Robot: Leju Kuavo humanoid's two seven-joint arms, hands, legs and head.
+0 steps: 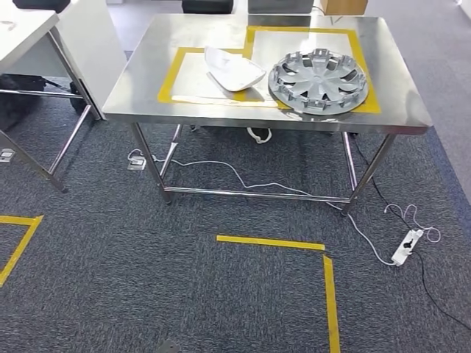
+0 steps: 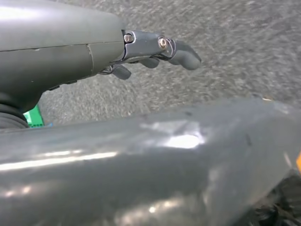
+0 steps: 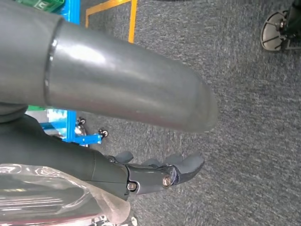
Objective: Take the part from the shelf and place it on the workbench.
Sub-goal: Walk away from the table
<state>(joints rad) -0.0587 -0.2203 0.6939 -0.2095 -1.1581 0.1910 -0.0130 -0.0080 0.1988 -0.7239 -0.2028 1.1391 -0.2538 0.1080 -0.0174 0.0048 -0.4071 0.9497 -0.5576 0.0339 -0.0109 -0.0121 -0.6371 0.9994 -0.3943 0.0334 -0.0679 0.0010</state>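
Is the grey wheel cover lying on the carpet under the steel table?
No, the wheel cover lies on top of the steel table, inside the yellow tape outline.

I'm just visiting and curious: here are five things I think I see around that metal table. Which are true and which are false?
1. A grey wheel cover lies on the steel workbench. True.
2. The wheel cover stands upright on its edge. False: it lies flat inside the yellow tape outline.
3. A white part lies beside the wheel cover. True.
4. A white power strip sits on the tabletop. False: it lies on the grey carpet, to the right of the workbench legs.
5. The left hand holds the wheel cover. False: its fingers are stretched out over the carpet, holding nothing.
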